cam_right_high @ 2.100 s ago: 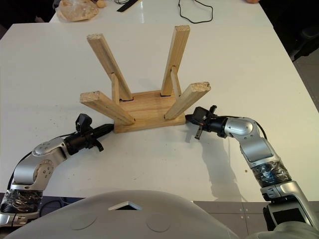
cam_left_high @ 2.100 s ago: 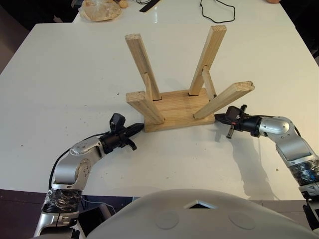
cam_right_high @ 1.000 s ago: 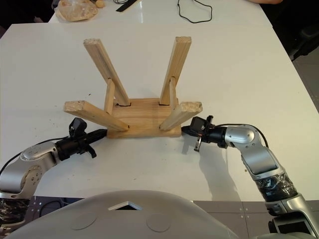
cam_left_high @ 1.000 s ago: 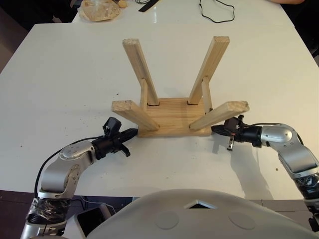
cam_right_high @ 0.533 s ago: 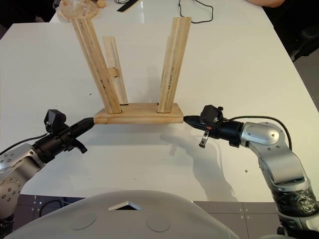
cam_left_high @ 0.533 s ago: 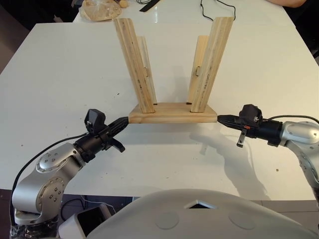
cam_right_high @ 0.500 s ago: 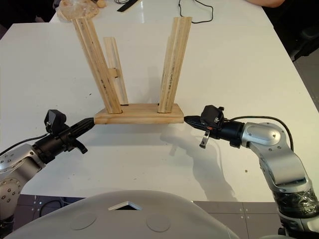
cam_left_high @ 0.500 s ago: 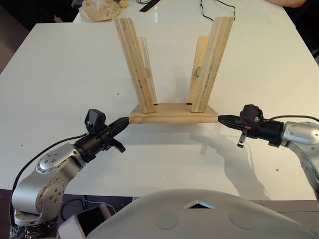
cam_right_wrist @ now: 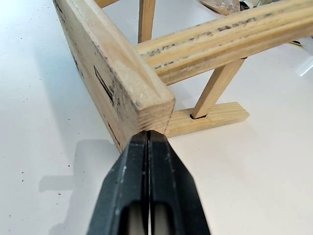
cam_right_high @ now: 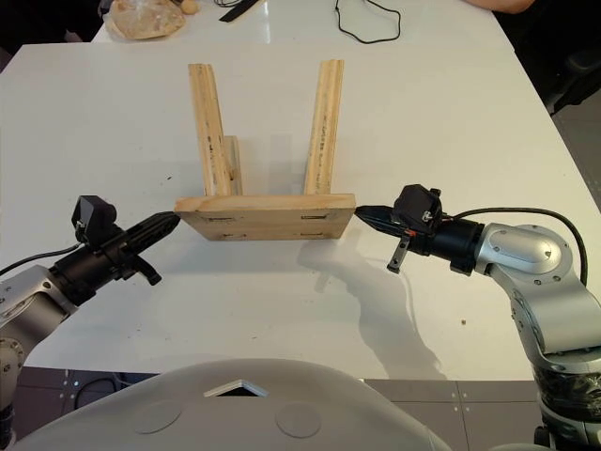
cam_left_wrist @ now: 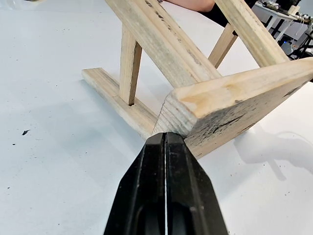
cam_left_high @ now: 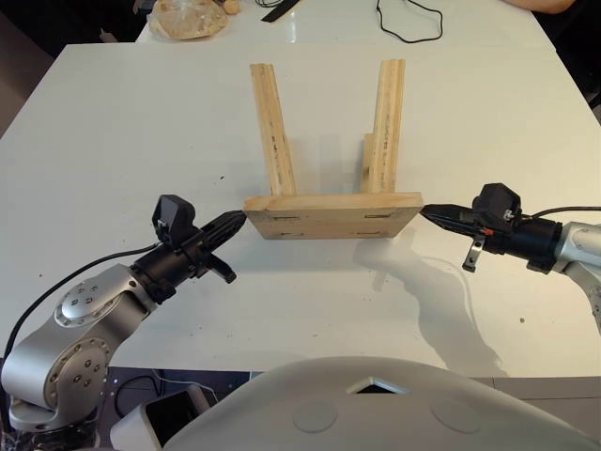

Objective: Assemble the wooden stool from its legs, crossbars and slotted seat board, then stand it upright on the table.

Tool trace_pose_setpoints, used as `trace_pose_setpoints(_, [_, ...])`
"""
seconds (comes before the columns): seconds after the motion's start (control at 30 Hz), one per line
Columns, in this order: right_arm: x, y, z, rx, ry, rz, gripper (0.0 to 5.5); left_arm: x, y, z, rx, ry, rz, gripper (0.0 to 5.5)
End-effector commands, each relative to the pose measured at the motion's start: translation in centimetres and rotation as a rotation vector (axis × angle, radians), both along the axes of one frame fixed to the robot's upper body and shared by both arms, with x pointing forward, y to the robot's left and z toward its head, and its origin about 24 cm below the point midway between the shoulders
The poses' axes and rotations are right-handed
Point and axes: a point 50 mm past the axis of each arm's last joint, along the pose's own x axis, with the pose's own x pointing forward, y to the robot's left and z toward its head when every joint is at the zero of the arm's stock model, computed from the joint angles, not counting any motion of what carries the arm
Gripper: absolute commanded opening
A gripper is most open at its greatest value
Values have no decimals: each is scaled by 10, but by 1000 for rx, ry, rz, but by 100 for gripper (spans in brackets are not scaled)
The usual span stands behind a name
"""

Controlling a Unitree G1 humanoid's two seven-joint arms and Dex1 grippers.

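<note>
The wooden stool lies tipped on its side. Its seat board (cam_left_high: 331,215) stands on edge with the slotted face toward me. The legs (cam_left_high: 272,141) point away, and the lower leg (cam_left_wrist: 117,98) rests along the table. My left gripper (cam_left_high: 237,220) is shut, its tip pressed against the board's left end (cam_left_wrist: 205,105). On the other side my right gripper (cam_left_high: 430,212) is also shut, its tip touching the board's right end (cam_right_wrist: 132,90). Neither holds anything between its fingers.
The white table (cam_left_high: 113,141) has free room on all sides of the stool. A plastic bag of food (cam_left_high: 191,17) and a black cable (cam_left_high: 408,23) lie on a second table behind.
The stool swung from upside down with legs splayed, through legs pointing up, to lying on its side with the legs away from me. Both grippers stayed at the board's ends and rose with it.
</note>
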Motion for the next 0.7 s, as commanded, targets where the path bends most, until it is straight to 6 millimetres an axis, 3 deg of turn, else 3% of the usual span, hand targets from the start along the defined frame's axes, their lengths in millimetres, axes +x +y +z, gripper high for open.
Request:
trace_pose_setpoints(0.03, [7, 3, -1, -35, -41, 74, 0, 7, -3, -6, 56, -18, -119, 2])
trace_pose_setpoints(0.17, [26, -40, -37, -244, -8, -65, 20, 12, 18, -28, 150, -61, -96, 29])
trace_pose_setpoints(0.27, [32, -54, -52, -257, 33, -67, 55, 16, 21, -36, 129, -59, -114, 71])
trace_pose_setpoints(0.4, [37, -41, -55, -182, 47, 14, 113, 24, 22, -40, 101, -58, -175, 131])
trace_pose_setpoints(0.53, [41, -22, -53, -58, 81, 118, 166, 28, 24, -61, 188, -5, -298, 185])
trace_pose_setpoints(0.7, [53, -16, -47, 24, 131, 207, 238, 36, 26, -75, 313, -27, -455, 261])
